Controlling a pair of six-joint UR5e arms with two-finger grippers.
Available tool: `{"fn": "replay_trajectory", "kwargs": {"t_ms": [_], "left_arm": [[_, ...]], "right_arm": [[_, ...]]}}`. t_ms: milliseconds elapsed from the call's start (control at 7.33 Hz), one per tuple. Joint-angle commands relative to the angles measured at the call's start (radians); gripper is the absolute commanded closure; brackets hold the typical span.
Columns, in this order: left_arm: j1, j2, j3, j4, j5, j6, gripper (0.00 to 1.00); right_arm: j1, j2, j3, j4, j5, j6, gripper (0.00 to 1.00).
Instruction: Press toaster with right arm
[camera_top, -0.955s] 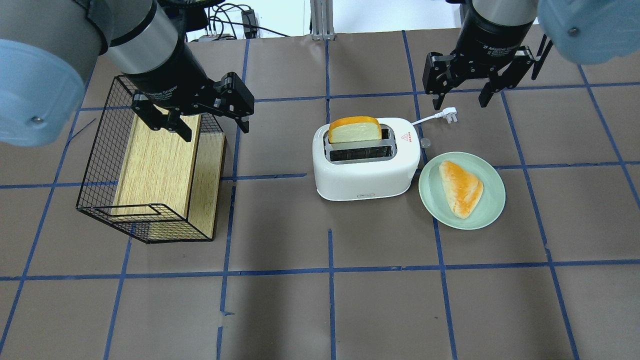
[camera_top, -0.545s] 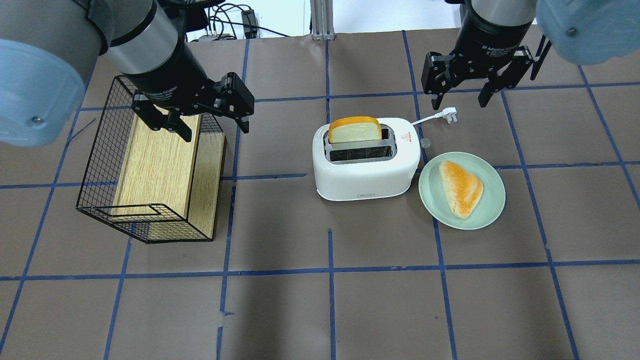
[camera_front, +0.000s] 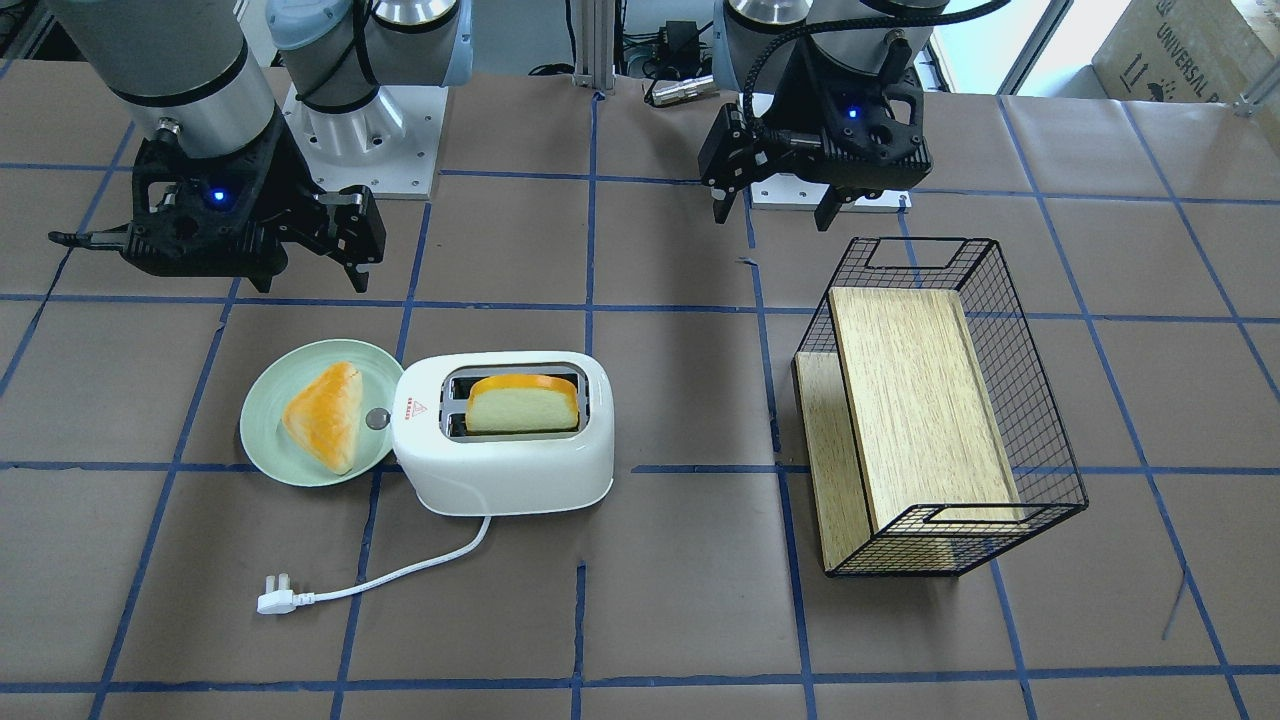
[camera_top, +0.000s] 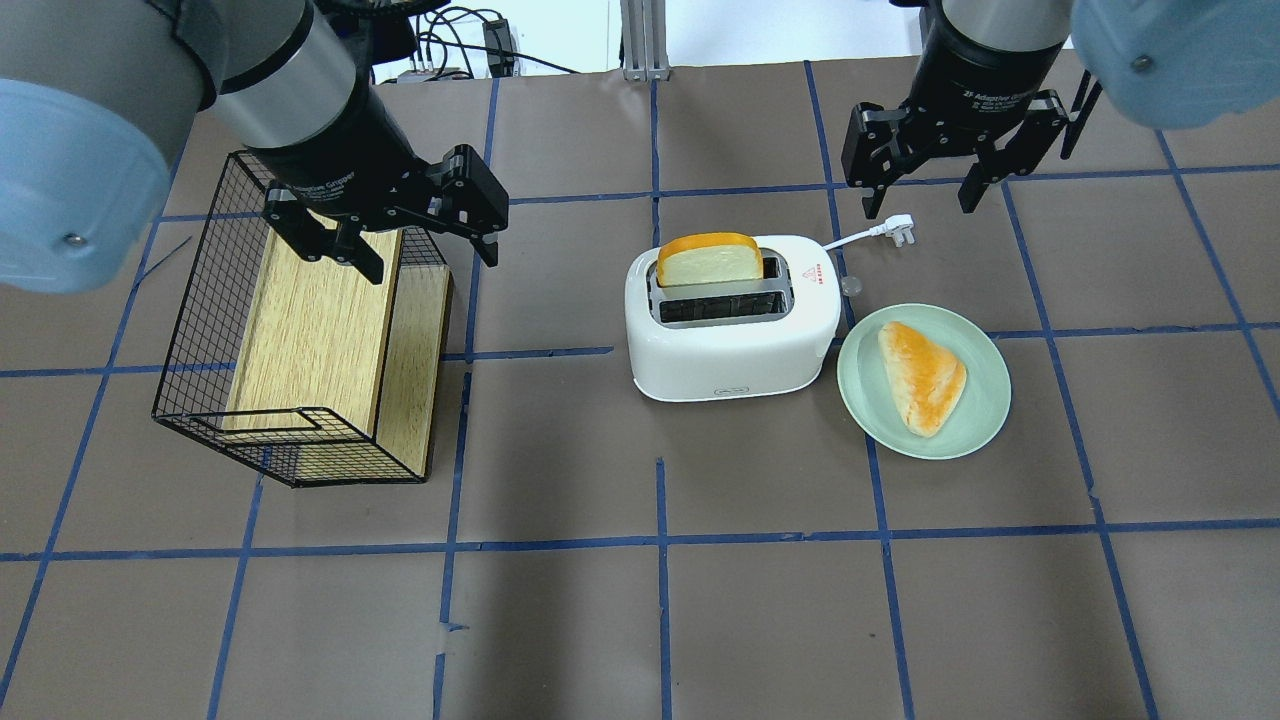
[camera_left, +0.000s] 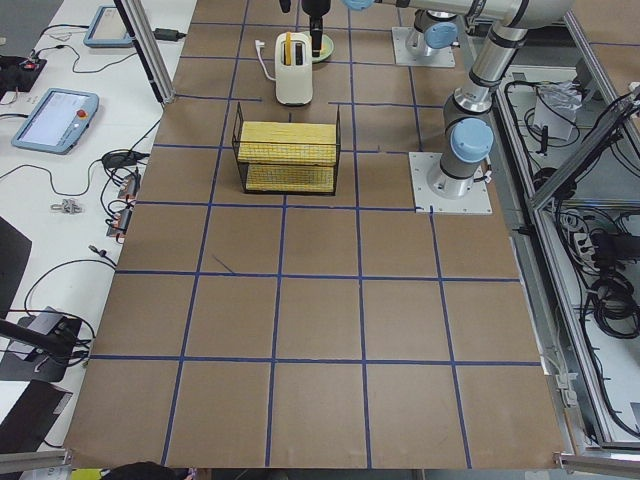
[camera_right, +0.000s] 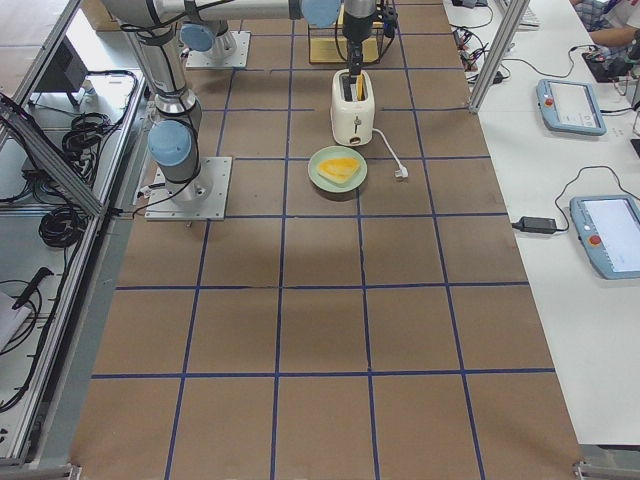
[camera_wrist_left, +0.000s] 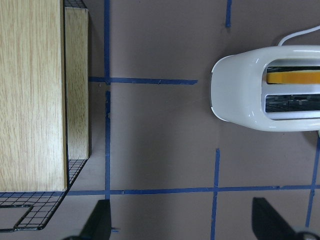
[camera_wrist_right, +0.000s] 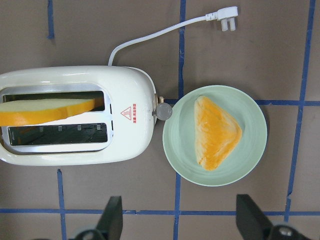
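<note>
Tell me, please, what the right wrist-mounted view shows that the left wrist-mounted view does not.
Only the right wrist-mounted view shows the green plate holding a triangular bun, plus the silver lever knob, the red triangle mark and the plug. Only the left wrist-mounted view shows the black wire basket with the wooden box inside it. Both show the white toaster with a bread slice in one slot, and the taped brown table.
</note>
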Motion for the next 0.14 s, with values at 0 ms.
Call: {"fn": "replay_trajectory", "kwargs": {"t_ms": [0], "left_arm": [[0.0,0.0,0.0,0.0,0.0,0.0,0.0]], "right_arm": [[0.0,0.001,0.0,-0.003,0.0,0.0,0.17]]}}
